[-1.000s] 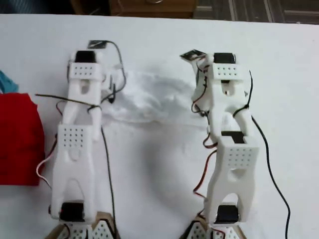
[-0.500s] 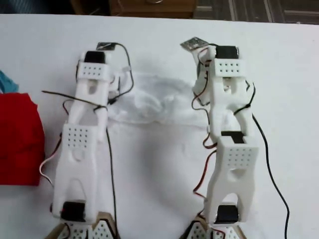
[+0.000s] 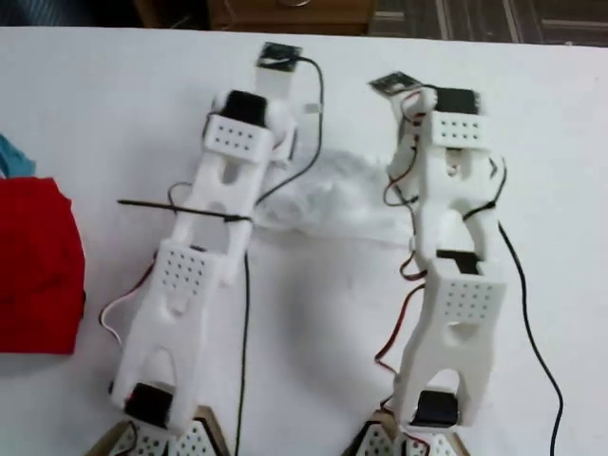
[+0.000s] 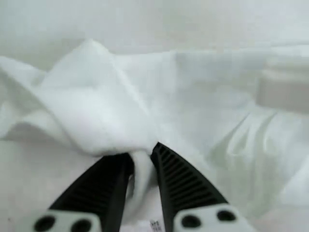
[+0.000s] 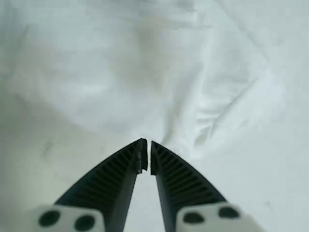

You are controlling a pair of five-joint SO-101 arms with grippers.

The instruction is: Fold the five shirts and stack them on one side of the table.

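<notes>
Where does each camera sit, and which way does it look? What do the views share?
High view: fixed above the table, looking down; shows the left arm, the right arm, the white shirt between them, a red shirt aside.
Left wrist view: on the left wrist, looking along the left gripper, shut on a fold of the white shirt.
Right wrist view: on the right wrist, looking along the right gripper, nearly shut and empty, above the shirt.
Shared: all three show the white shirt.
</notes>
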